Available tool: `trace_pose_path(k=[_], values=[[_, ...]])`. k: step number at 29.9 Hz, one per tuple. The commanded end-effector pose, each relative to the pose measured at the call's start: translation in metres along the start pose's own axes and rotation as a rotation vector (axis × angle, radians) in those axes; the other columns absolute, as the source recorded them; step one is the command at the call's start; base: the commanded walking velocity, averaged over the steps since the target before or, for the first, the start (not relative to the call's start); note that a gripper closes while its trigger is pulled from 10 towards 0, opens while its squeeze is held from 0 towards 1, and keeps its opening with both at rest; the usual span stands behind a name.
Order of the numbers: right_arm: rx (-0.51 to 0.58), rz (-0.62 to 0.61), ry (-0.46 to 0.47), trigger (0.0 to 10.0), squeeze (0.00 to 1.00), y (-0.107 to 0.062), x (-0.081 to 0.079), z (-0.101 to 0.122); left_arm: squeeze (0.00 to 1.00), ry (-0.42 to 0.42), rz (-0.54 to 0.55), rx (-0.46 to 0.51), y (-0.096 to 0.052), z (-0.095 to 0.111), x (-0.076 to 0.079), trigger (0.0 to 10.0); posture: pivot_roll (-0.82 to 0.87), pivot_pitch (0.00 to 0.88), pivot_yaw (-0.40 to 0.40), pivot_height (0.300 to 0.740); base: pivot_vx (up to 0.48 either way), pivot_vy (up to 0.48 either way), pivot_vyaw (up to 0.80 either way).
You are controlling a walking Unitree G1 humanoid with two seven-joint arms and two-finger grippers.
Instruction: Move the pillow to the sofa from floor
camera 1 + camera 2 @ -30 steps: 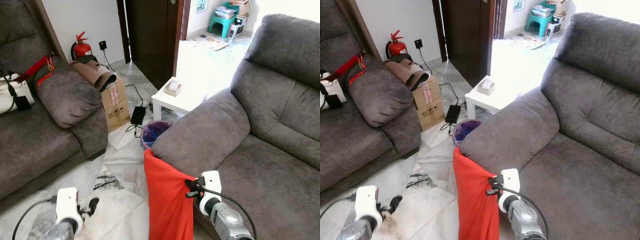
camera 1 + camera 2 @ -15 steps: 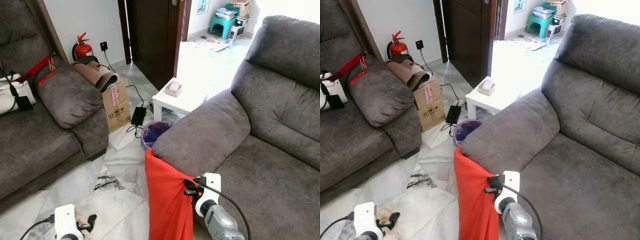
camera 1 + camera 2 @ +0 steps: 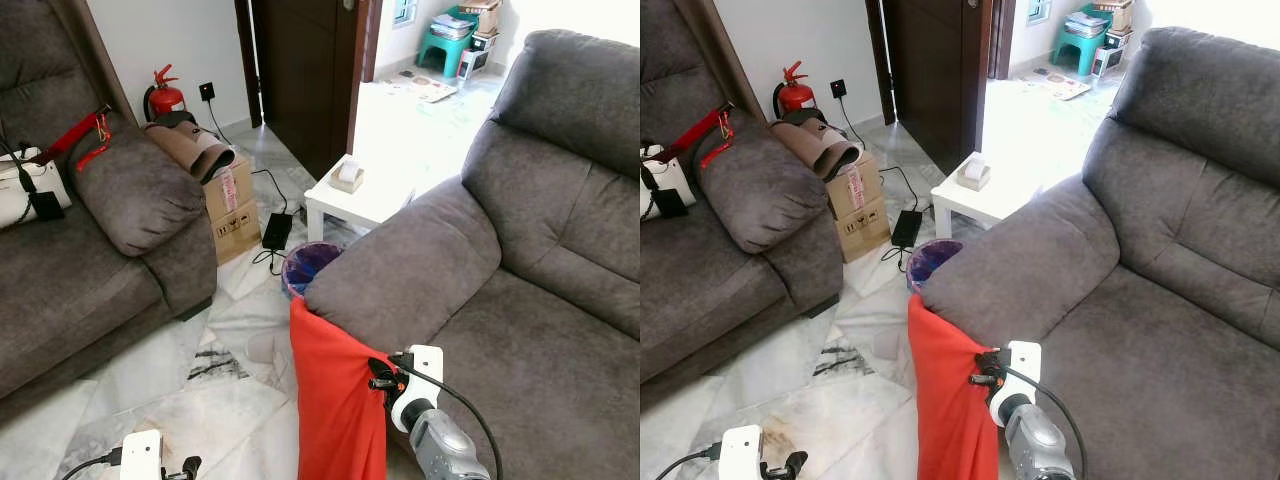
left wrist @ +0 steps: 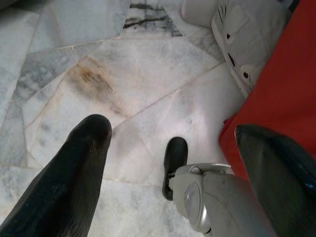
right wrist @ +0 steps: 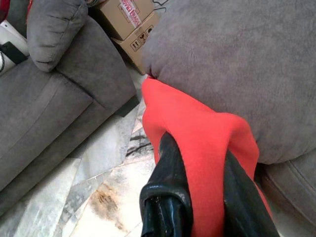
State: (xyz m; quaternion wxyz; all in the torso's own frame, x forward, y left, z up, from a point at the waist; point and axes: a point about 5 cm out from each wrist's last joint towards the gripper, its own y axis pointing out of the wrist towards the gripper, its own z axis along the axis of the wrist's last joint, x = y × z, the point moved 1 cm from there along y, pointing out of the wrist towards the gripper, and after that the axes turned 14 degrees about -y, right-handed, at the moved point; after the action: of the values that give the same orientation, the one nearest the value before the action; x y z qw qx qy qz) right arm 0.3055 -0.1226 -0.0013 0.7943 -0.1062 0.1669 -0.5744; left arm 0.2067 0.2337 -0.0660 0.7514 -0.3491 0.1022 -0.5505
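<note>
I'm seeing my right gripper (image 5: 197, 197) pinching the red pillow (image 5: 197, 133), which is pressing against the grey sofa arm (image 5: 237, 59).

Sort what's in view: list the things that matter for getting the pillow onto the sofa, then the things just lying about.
Job in hand:
red pillow, pinched in the right tool
grey sofa, armrest touching the pillow
left tool, open over the marble floor

Lying about:
fire extinguisher
cardboard box
white side table
purple bin
second sofa
</note>
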Motion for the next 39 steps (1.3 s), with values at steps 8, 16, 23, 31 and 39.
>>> trace_pose_path(k=[8,16,23,31,39], values=[[0.091,0.014,-0.025,10.0,0.0,0.007,-0.002,0.023,0.0,0.038,0.006,-0.039,-0.004,-0.011,-0.007,10.0,0.16,0.077,0.016,0.74,-0.251,0.0,0.0],[0.089,0.039,-0.056,10.0,0.0,0.007,-0.007,0.022,0.0,0.039,0.005,-0.038,-0.004,-0.011,-0.007,10.0,0.15,0.083,0.015,0.74,-0.251,0.0,0.0],[0.096,0.014,-0.04,10.0,0.0,0.008,-0.004,0.025,0.0,0.036,-0.003,-0.027,-0.004,-0.009,-0.005,10.0,0.15,0.09,0.01,0.74,-0.252,0.0,0.0],[0.092,-0.025,-0.031,10.0,0.0,0.007,0.005,0.027,0.0,0.019,-0.002,-0.014,-0.003,-0.008,-0.003,10.0,0.15,0.097,0.002,0.74,-0.187,0.0,0.0],[0.065,-0.034,-0.031,10.0,0.0,0.007,0.006,0.024,0.0,0.014,-0.007,-0.021,-0.003,-0.008,-0.002,10.0,0.15,0.105,0.0,0.74,0.0,0.0,-0.3]])
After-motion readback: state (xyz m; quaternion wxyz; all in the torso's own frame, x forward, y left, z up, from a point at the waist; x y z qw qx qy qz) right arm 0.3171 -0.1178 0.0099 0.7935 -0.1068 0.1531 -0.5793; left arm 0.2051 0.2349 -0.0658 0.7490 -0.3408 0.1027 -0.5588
